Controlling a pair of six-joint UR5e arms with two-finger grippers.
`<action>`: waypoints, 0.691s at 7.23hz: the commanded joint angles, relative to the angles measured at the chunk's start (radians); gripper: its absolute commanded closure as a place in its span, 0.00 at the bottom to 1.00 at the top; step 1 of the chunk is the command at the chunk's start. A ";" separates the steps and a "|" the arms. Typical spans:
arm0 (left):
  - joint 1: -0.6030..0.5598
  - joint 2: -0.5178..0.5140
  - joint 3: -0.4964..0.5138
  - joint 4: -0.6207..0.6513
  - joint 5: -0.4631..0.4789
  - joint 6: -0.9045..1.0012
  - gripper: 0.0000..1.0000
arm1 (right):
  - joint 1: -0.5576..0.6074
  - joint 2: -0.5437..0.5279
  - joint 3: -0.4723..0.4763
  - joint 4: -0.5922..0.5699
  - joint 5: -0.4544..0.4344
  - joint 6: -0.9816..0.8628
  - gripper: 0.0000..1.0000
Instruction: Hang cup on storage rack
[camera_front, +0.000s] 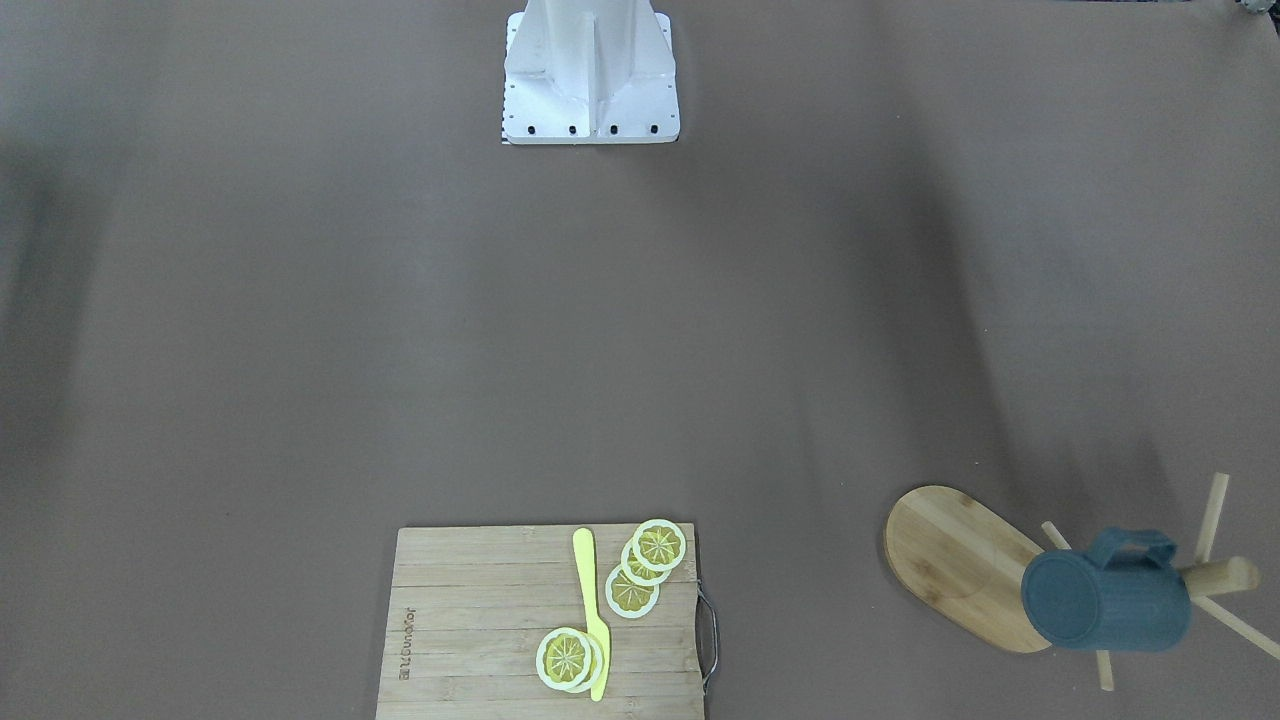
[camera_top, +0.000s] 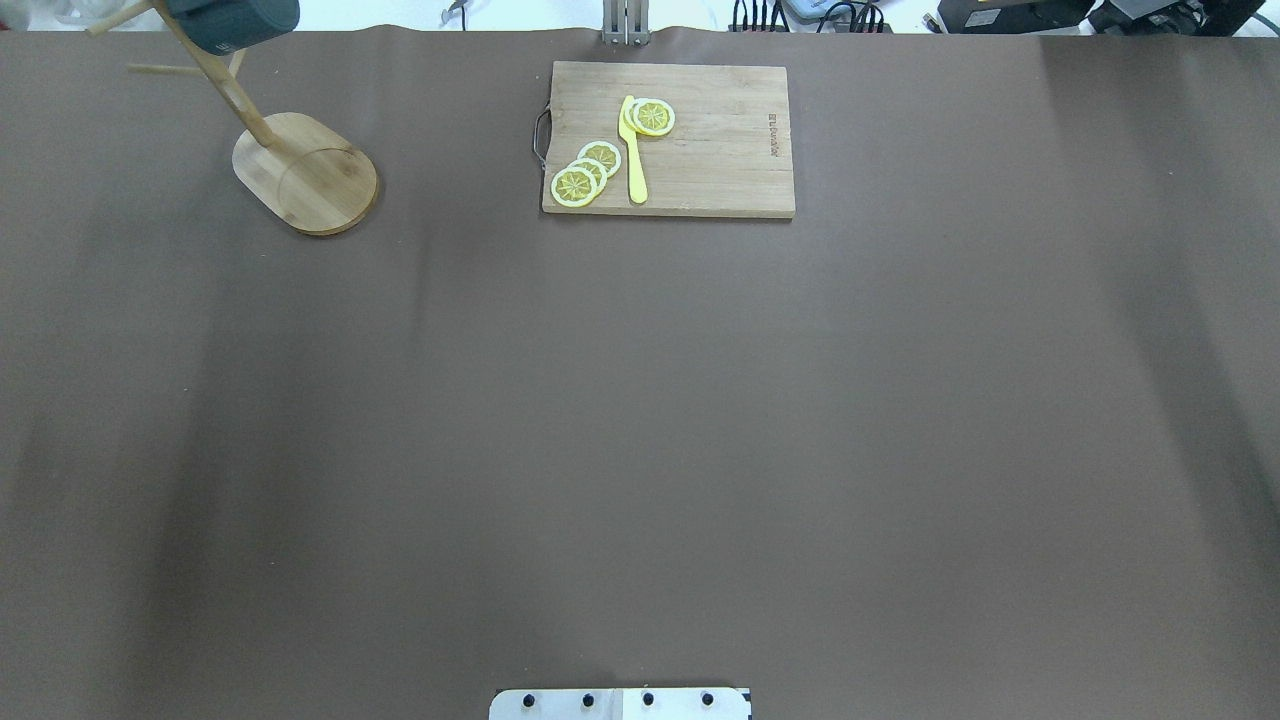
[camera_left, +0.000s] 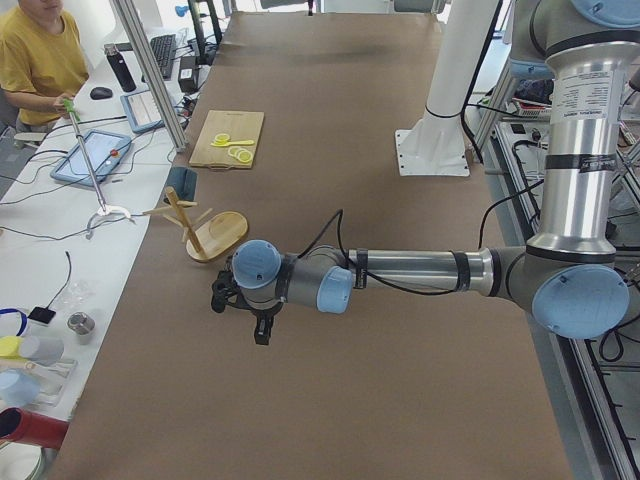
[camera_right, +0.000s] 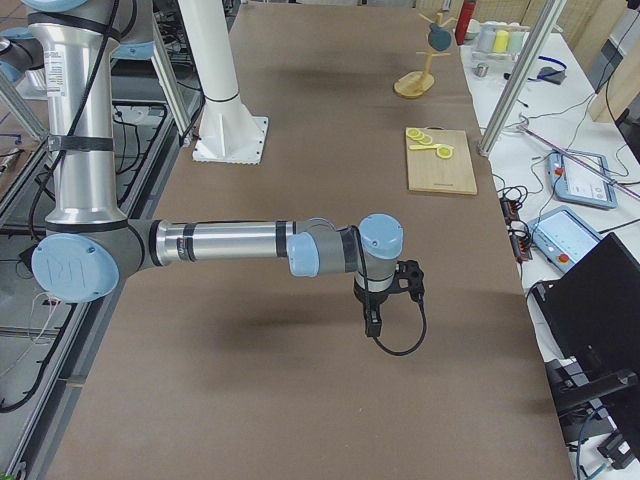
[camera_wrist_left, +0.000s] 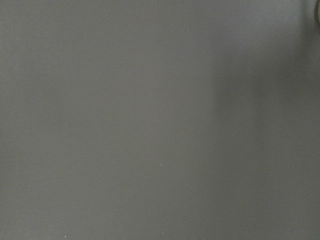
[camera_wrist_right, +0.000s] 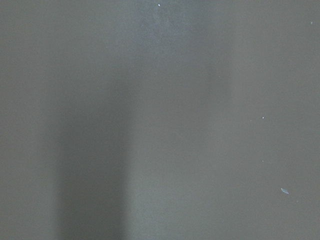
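I see the cup (camera_front: 1105, 600) hanging on the storage rack (camera_front: 950, 555). Its handle seems caught on a peg close to the central post, its bottom is turned toward the front camera, and it hangs clear of the oval base. I judge the hang done, which would explain why both arms are parked away from it. The left gripper (camera_left: 222, 297) and the right gripper (camera_right: 408, 280) hover over bare bench, well apart from the rack. They show only in the side views, so I cannot tell whether either one's fingers are wide or narrow. Both wrist cameras give me nothing but plain cover.

The bench (camera_front: 640, 350) wears a matte brown sheet with faint creases. The rack stands near its far corner on the robot's left. A cutting board (camera_front: 480, 620) with lemon slices (camera_front: 645, 565) and a yellow knife (camera_front: 592, 610) lies at the far edge, well apart from the rack. Beyond that edge, a side desk holds tablets and cables, and a person in a yellow shirt (camera_left: 40, 60) sits there.
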 joint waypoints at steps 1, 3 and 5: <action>0.001 0.066 0.003 -0.157 0.009 -0.009 0.02 | 0.021 -0.007 0.014 -0.014 0.001 -0.002 0.00; 0.001 0.069 0.000 -0.171 -0.002 0.000 0.02 | 0.021 -0.010 0.014 -0.025 -0.001 -0.004 0.00; 0.035 0.054 0.020 -0.167 0.012 -0.009 0.02 | 0.019 -0.010 0.012 -0.020 -0.006 -0.004 0.00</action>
